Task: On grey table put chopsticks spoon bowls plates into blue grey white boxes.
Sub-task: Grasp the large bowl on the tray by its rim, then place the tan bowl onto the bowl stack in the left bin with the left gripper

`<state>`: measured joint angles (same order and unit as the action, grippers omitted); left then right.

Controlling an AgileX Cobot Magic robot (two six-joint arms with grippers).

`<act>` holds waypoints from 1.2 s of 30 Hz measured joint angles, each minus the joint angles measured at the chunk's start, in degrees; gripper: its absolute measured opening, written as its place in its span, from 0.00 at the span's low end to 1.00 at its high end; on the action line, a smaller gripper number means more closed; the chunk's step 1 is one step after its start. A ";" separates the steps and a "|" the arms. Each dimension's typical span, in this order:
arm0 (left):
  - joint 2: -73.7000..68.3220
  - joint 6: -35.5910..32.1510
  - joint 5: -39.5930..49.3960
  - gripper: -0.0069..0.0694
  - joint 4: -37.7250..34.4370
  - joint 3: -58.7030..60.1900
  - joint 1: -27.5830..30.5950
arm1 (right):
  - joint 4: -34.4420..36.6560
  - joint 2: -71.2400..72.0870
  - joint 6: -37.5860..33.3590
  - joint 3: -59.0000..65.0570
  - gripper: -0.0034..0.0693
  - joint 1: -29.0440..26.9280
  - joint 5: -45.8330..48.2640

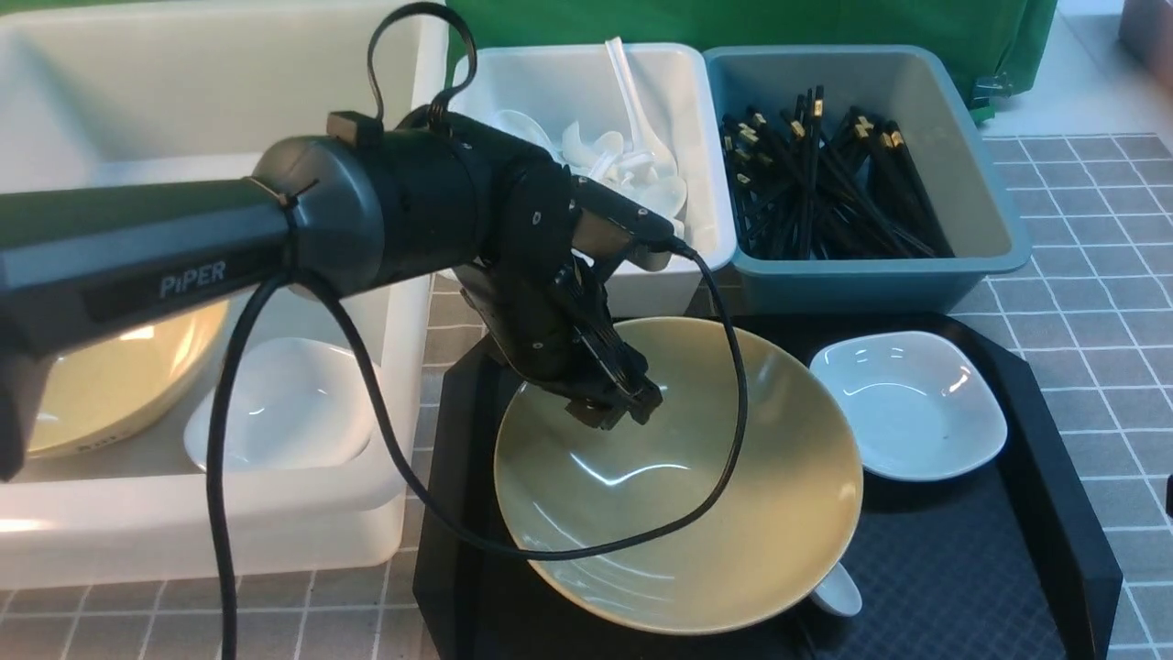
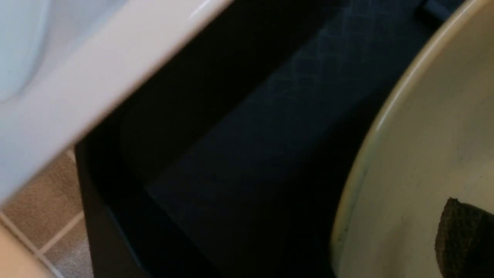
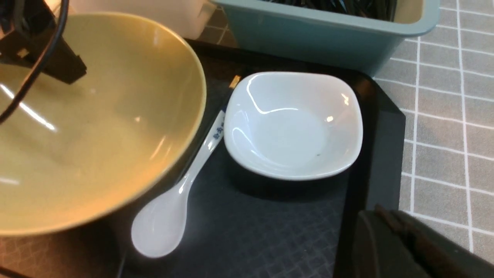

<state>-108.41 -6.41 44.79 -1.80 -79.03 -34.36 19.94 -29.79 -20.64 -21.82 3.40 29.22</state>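
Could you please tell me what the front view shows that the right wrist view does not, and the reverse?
Only the front view: the large white tub holding a second yellow bowl and a second plate, and the white box of spoons. Only the right wrist view: the spoon's full length, with blue writing on its handle. Both: the yellow bowl on the black tray, the left gripper at it, the white plate, the blue-grey box.
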 joint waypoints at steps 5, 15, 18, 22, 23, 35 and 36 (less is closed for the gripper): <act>-2.09 0.00 -0.22 0.53 0.55 -0.07 0.00 | 0.04 0.00 0.00 0.00 0.10 0.00 -0.62; -0.17 0.31 2.18 0.34 -1.39 -0.55 0.04 | 0.04 0.00 0.00 0.00 0.11 0.00 -0.62; 3.44 0.10 3.49 0.18 -4.52 -0.55 0.41 | 0.04 0.00 0.00 0.00 0.11 0.00 -0.62; 9.03 -2.34 4.11 0.10 -8.46 -0.31 2.42 | 0.08 0.00 0.00 0.00 0.11 0.00 -0.62; 11.71 -3.67 4.06 0.10 -9.78 -0.10 3.73 | 0.08 0.00 0.00 0.00 0.11 0.00 -0.50; 34.99 -11.99 6.79 0.09 -18.46 0.10 34.20 | 0.08 0.00 0.00 0.00 0.11 0.00 -0.07; 35.32 -11.69 6.73 0.09 -18.17 0.10 35.96 | 0.08 0.00 0.00 0.00 0.11 0.00 -0.07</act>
<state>-73.08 -18.09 51.52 -19.97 -78.93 1.60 20.02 -29.79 -20.64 -21.82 3.40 29.15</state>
